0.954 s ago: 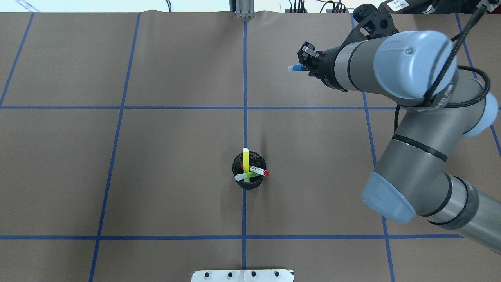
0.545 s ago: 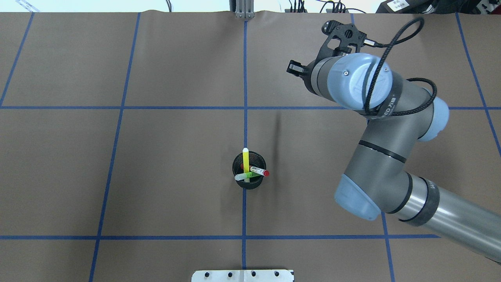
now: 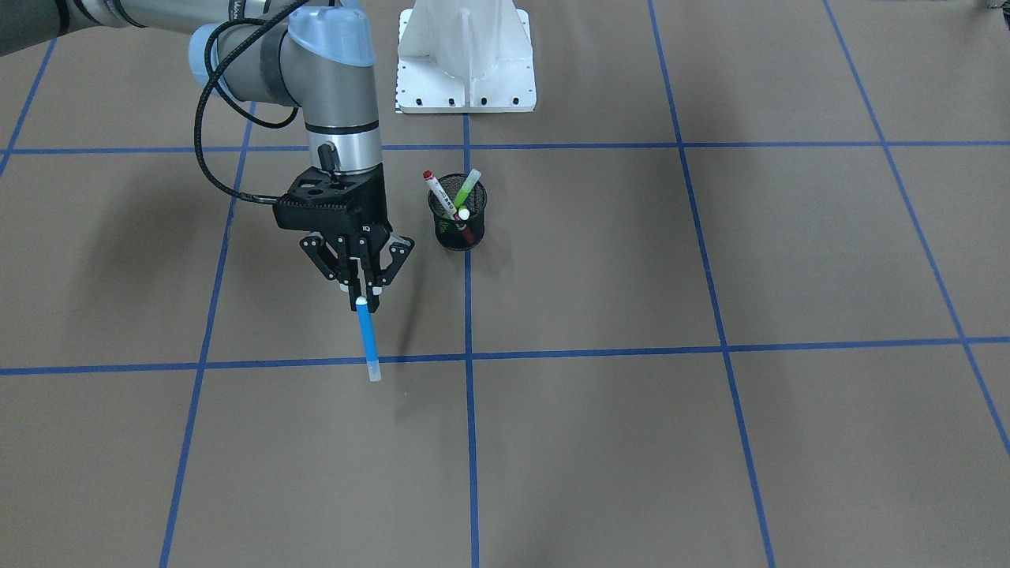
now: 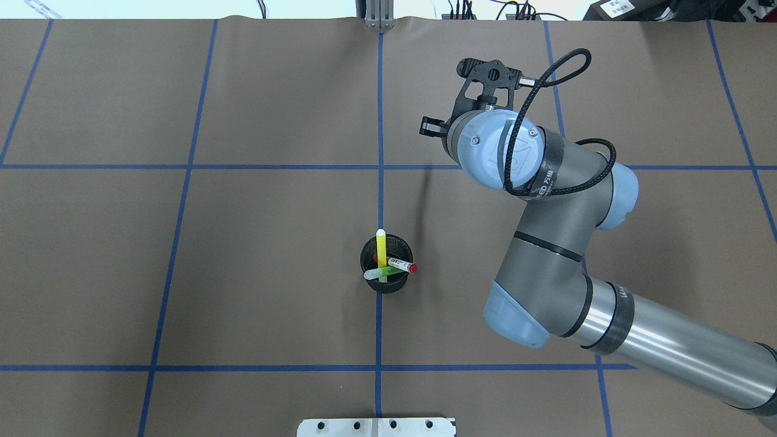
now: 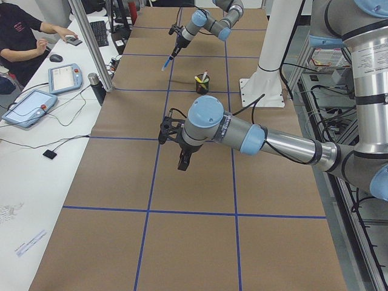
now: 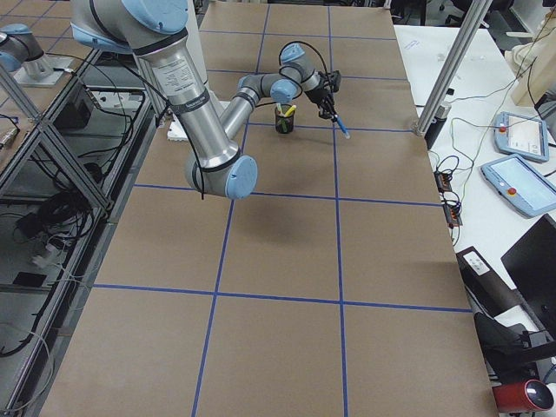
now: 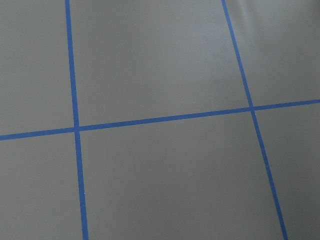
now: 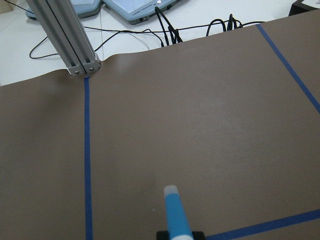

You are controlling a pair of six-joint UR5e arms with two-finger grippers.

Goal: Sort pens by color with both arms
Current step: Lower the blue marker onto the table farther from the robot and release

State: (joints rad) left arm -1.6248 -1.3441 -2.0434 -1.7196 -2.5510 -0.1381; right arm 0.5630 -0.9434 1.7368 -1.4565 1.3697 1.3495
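Note:
My right gripper (image 3: 363, 290) is shut on the top end of the blue pen (image 3: 368, 338), which hangs tilted with its clear cap down, just above the brown paper. It is left of the black mesh cup (image 3: 458, 225) in the front-facing view. The blue pen also shows in the right wrist view (image 8: 175, 215). From overhead the wrist hides the pen. The cup (image 4: 386, 264) holds the yellow pen (image 4: 380, 247), the red-capped white pen (image 4: 402, 264) and the lime green pen (image 4: 383, 274). My left gripper (image 5: 183, 162) hovers over the paper at the near end; it is open.
The white pedestal base (image 3: 465, 59) stands behind the cup. An aluminium post (image 4: 379, 17) rises at the table's far edge. Blue tape lines grid the brown paper. A side desk with tablets (image 5: 36, 103) and a seated person (image 5: 24, 30) lie beyond the far edge.
The right arm has swung left toward the table's middle line and turned its wrist down; the blue pen, first seen sticking out sideways, is now hidden under the wrist from overhead. The cup's pens are unmoved.

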